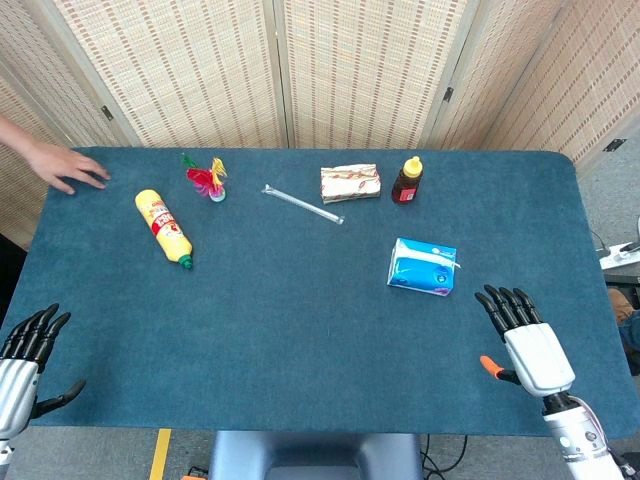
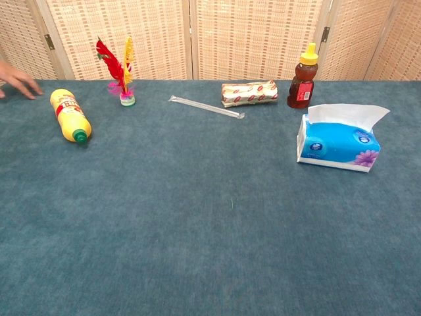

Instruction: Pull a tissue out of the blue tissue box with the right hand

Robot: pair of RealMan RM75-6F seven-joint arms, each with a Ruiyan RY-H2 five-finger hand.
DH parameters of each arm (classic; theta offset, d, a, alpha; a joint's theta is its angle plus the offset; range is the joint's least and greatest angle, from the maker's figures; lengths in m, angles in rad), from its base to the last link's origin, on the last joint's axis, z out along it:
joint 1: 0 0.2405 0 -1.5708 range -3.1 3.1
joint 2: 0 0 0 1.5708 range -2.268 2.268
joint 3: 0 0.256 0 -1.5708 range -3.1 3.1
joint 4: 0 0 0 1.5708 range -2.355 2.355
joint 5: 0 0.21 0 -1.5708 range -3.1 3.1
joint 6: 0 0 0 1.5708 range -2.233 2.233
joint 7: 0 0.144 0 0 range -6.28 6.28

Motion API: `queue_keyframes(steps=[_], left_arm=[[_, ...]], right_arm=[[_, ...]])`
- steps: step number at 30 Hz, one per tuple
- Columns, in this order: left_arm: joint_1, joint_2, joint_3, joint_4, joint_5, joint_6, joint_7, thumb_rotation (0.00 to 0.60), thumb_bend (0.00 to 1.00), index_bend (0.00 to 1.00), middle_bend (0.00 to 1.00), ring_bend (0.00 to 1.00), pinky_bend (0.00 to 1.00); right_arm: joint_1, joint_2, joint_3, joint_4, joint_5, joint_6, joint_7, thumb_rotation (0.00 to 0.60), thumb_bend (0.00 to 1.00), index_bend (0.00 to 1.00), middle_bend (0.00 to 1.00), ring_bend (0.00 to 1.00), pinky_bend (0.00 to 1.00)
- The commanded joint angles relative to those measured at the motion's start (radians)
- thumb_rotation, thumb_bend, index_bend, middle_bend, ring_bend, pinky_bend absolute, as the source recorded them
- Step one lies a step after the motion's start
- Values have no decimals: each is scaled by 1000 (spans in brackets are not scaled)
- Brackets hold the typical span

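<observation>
Blue felt table: at the near edge, right hand and left hand hover empty, fingers spread. Blue tissue box lies just beyond the right hand, a tissue standing up from its slot. Honey bottle behind.

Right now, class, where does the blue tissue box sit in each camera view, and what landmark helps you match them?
Head view: blue tissue box right of centre, beyond the right hand.
Chest view: at the right, white tissue sticking up.
Shared landmark: the honey bottle just behind it.
</observation>
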Motion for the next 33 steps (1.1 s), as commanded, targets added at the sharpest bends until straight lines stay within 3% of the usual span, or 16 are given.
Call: queue_keyframes(steps=[1, 7, 11, 15, 22, 33], left_arm=[[0, 0, 0, 0, 0, 0, 0, 600, 248, 0, 0, 0, 137], [0, -1, 0, -1, 2, 1, 1, 600, 247, 0, 0, 0, 137], [-4, -2, 1, -1, -2, -10, 4, 600, 247, 0, 0, 0, 137], [-6, -2, 0, -1, -1, -11, 3, 600, 248, 0, 0, 0, 137], [-3, 4, -2, 0, -2, -2, -18, 600, 248, 0, 0, 0, 137], [-2, 9, -4, 2, -4, 2, -38, 600, 249, 0, 0, 0, 137]], right_arm=[[0, 0, 1, 0, 1, 0, 1, 600, 138, 0, 0, 0, 0], [8, -5, 17, 8, 27, -10, 1, 600, 137, 0, 0, 0, 0], [31, -49, 75, 55, 66, 1, 6, 600, 149, 2, 2, 0, 0], [78, -102, 138, 110, 121, -25, -14, 600, 203, 127, 79, 0, 0], [183, -179, 221, 146, 277, -147, -137, 600, 225, 240, 155, 0, 0], [304, -323, 279, 269, 448, -233, -279, 600, 249, 341, 241, 0, 0]])
